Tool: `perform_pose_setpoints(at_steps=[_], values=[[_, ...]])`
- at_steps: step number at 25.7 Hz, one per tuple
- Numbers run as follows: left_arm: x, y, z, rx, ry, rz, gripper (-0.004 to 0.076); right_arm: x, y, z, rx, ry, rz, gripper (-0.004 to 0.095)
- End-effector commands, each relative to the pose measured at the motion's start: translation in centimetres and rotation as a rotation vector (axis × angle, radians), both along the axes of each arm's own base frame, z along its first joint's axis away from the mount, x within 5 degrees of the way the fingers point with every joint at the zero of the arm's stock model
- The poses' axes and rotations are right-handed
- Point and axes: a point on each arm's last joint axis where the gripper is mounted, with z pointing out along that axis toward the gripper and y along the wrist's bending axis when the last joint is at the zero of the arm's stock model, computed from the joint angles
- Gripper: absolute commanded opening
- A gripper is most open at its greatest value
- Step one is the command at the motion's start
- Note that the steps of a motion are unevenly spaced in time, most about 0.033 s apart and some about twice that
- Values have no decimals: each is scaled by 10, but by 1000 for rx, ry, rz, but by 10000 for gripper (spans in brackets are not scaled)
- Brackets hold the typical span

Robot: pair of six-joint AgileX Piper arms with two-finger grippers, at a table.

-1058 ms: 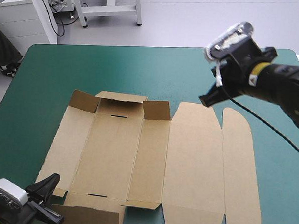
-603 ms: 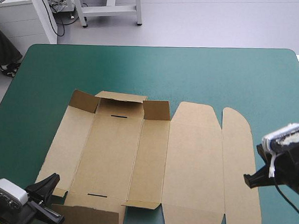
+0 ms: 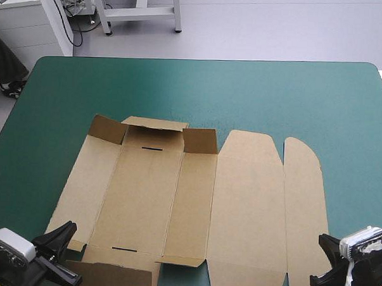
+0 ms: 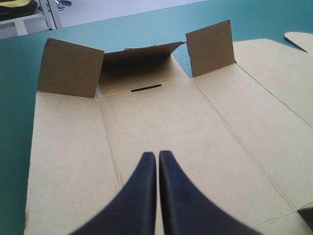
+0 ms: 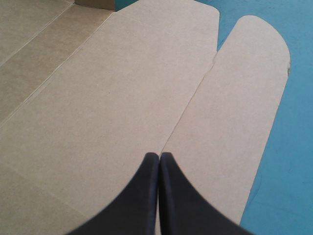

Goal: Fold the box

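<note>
The brown box [image 3: 176, 199] lies as a cut sheet spread on the teal-green cover. Its two far corner flaps [image 4: 210, 46] and the slotted far wall [image 4: 139, 66] stand raised, and the rest is flat. The wide lid panel [image 3: 248, 202] and its rounded tuck flap [image 3: 306, 199] lie flat on the right. My left gripper [image 4: 157, 154] is shut and empty, above the sheet's near left corner. My right gripper [image 5: 159, 155] is shut and empty above the tuck flap, by the sheet's near right corner [image 3: 324, 263].
A near flap [image 3: 112, 276] lies folded partly over at the table's front edge, beside a small lifted tab [image 3: 182, 261]. Bare teal-green cover [image 3: 212, 93] stretches from the box to the far edge and along both sides.
My right arm has swung from high over the far right of the table down to the near right corner of the sheet. The left arm and the box have not moved.
</note>
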Motion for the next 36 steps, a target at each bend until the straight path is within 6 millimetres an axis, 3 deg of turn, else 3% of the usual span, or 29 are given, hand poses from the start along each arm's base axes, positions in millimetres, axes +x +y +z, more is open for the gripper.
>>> perform_pose_setpoints(at_steps=[1, 3, 5, 6, 11, 18, 30, 36], values=[[-2, 1, 13, -49, -95, 0, 90, 3, 4, 5, 45, -57, 13, -16], [-2, 1, 13, -49, -95, 0, 347, 3, 4, 5, 38, -72, 26, -16], [-3, 1, 13, -53, -94, -2, 519, 3, 5, 6, 35, -75, 32, -16], [-3, 0, 14, -57, -92, -4, 545, 3, 5, 6, 34, -75, 33, -16], [-3, 0, 13, -58, -90, -2, 454, 3, 5, 6, 32, -78, 37, -16], [7, -4, 25, -18, 23, -10, 442, 3, 5, 6, 32, -78, 37, -16], [71, -24, 91, 66, 236, 25, 442, 2, 8, 5, 67, -59, 53, -17], [106, -23, 105, 184, 305, 131, 442, 1, 9, 5, 71, -55, 65, -17]])
